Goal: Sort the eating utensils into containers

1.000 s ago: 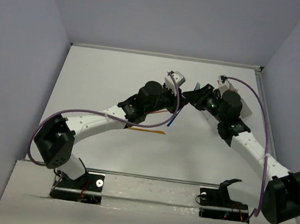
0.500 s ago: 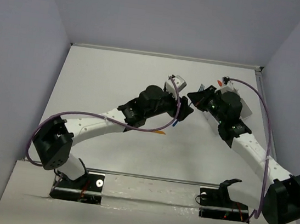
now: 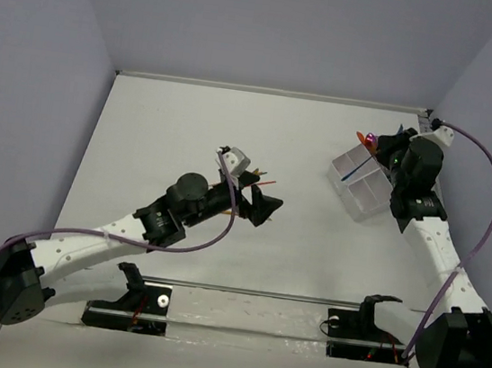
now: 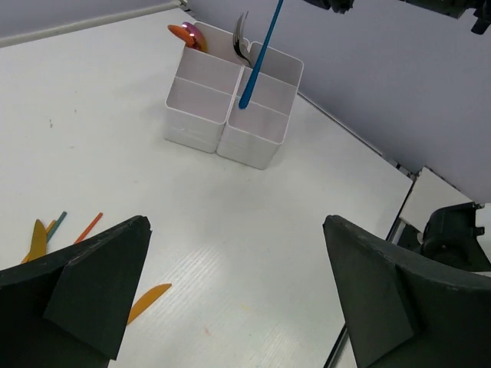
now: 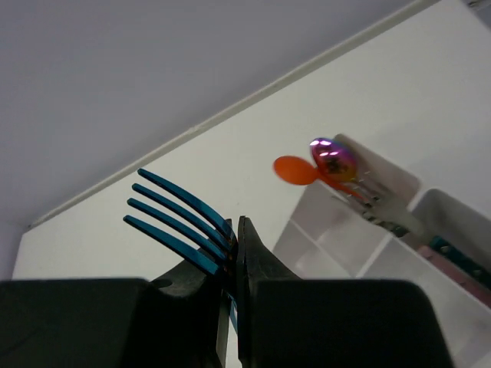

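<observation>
The right gripper (image 5: pixel 236 230) pinches a blue fork (image 5: pixel 217 230) at its neck, the handle hanging over the container (image 4: pixel 196 126). The container stands near the worktop's (image 4: pixel 253 230) right edge. An orange spoon (image 4: pixel 179 31), an iridescent spoon (image 4: pixel 196 36) and a grey utensil (image 4: pixel 242 44) lean in its far compartments. The left gripper (image 4: pixel 242 284) is spread wide above loose utensils (image 4: pixel 149 300) on the worktop.

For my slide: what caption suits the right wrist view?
Right gripper shut on a blue fork near a white divided box holding spoons.
</observation>
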`<state>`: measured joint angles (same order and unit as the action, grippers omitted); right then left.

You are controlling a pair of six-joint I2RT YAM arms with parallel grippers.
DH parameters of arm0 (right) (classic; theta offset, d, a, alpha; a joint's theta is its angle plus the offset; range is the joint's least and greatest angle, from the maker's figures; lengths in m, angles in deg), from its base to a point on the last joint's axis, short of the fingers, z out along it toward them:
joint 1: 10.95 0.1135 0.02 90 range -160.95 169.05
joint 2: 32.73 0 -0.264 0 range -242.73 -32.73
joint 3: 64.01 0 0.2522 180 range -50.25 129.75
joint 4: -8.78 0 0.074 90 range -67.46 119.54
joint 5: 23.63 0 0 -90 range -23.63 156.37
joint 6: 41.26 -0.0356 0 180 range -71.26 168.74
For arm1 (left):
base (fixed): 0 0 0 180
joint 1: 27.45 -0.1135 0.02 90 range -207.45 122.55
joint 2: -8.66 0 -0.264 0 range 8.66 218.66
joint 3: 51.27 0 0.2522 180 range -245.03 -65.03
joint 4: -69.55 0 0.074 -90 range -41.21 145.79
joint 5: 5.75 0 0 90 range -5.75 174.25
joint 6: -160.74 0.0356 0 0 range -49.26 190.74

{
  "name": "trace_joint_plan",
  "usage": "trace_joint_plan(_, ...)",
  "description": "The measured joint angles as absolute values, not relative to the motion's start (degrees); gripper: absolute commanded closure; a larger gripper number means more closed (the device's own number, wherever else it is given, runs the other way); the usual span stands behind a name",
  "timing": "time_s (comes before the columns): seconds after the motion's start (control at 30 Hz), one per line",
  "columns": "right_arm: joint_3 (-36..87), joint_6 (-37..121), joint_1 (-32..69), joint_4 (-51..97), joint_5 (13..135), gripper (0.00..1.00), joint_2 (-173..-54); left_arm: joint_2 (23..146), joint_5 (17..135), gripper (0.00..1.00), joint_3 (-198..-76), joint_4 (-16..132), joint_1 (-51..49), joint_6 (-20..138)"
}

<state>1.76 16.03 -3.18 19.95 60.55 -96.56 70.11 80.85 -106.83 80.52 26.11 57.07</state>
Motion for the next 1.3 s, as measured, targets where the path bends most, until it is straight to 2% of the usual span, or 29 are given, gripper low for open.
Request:
trace_joint_plan(0.2, 4.4, 21.9, -7.6, 21.0, 47.7, 1.00, -96.6, 60.0, 83.2, 0.01, -96.4, 81.8, 26.1, 55.4)
trace_joint_plan(0.5, 8.3, 36.3, -9.2, 16.6, 30.7, 1.00, -103.4, 57.6, 85.4, 0.01, -90.7, 81.3, 26.1, 56.9)
trace_joint_plan(0.77, 10.3, 48.6, -10.5, 9.9, 25.7, 1.00, -112.0, 55.3, 86.9, 0.01, -90.0, 81.3, 26.1, 57.3)
trace_joint_plan(1.0, 10.7, 50.9, -10.5, 8.0, 25.7, 1.00, -115.3, 55.3, 88.2, 0.01, -89.9, 81.1, 26.1, 57.3)
trace_joint_plan(1.13, 10.3, 49.3, -10.5, 8.1, 26.1, 0.94, -115.3, 55.8, 89.2, 0.01, -89.9, 80.7, 26.1, 57.2)
trace_joint_plan(1.23, 9.6, 47.1, -10.5, 9.1, 26.9, 0.77, -115.3, 55.8, 89.9, 0.01, -89.9, 80.2, 26.1, 57.2)
trace_joint_plan(1.3, 9.5, 45.5, -10.5, 10.6, 27.4, 0.74, -115.3, 55.8, 90.4, 0.01, -89.9, 80.1, 26.1, 57.2)
